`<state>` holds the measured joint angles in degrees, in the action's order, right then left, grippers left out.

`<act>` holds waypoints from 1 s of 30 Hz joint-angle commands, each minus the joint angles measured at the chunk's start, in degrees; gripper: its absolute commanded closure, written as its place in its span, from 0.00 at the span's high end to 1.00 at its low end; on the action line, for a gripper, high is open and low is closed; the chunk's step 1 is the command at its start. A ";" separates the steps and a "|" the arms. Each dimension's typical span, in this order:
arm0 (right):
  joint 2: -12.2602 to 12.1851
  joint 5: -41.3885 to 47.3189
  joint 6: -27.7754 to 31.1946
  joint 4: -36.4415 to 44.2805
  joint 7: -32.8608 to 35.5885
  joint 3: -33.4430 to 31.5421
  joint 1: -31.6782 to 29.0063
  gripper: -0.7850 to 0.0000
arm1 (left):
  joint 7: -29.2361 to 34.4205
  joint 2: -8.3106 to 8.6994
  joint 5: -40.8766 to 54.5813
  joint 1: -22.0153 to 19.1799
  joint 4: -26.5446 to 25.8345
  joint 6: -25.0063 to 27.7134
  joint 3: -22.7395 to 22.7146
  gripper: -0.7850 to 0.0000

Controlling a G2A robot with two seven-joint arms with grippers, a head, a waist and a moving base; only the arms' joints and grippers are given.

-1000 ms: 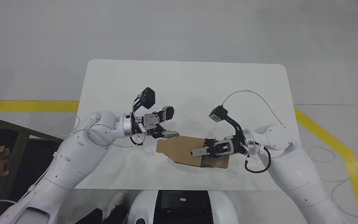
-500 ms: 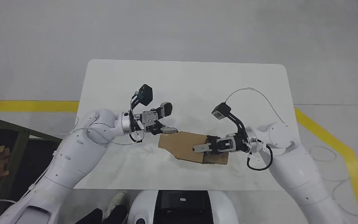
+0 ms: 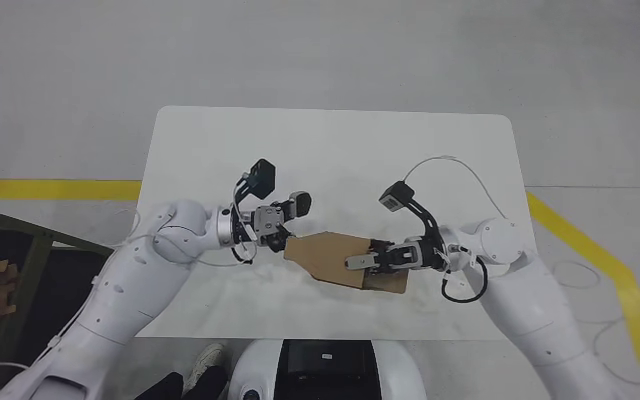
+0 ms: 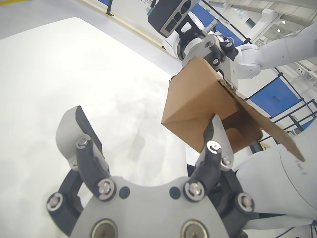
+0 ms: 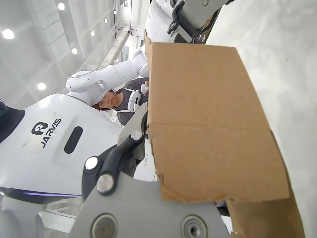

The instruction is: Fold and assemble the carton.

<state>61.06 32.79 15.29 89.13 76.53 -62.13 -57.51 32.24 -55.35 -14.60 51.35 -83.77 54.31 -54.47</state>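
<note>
Left gripper point(image 4: 146, 130) was spread wide with nothing between the jaws. One of its fingers point(image 4: 219, 134) met the near open end of the carton point(image 4: 195, 100), tip at the edge of a panel. Could not tell if it pushed or only touched. The other finger hung free over the white table point(image 4: 62, 63).

Right gripper point(image 3: 355, 265) was clamped on the far part of the carton. One finger lay along the top panel. In the right wrist view the other was hidden behind cardboard. So the right arm carried the carton, which looked lifted well clear of the table, near the front edge, between the two grippers.

Carton was plain brown cardboard, partly opened into a tube with creases visible. A loose flap point(image 4: 272, 130) stuck out along one side.

Key relation: the long axis ran side to side, from the left gripper to the right gripper, and the open end faced the left gripper head-on. The left arm was nearer that unfolded end, so it was probably the one to fold the end panel in, with the right grasp as anchor. The next move likely needed that touching finger to stay lined up with the panel edge. Risk was the carton twisting in the right hold.
</note>
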 commanded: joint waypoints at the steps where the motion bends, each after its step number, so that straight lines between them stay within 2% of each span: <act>1: 0.04 -0.18 -0.03 0.27 -0.05 0.21 0.05 0.00 | 0.13 -0.19 -0.08 -0.48 0.04 -0.16 0.48 1.00; 9: 0.25 -0.99 -0.26 1.18 -0.26 1.46 0.22 0.00 | -0.20 -0.98 -0.97 -2.52 0.94 -0.44 1.92 1.00; 15: 0.13 -0.89 0.14 0.60 -0.46 0.74 0.06 0.00 | -1.00 -0.95 -0.98 -2.12 1.87 0.14 1.25 1.00; 24: -0.59 -4.69 0.09 -0.86 -2.51 -2.12 -0.73 0.00 | -2.60 0.89 -0.66 2.55 1.27 0.21 -5.30 1.00; 30: -1.07 -9.57 -1.17 -0.61 -4.12 -2.85 -1.51 0.00 | -3.58 2.11 -0.72 6.18 -1.38 -0.56 -10.09 1.00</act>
<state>60.02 23.59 14.29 88.48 72.57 -64.97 -58.91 28.71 -53.39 -15.28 57.01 -84.57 53.88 -63.97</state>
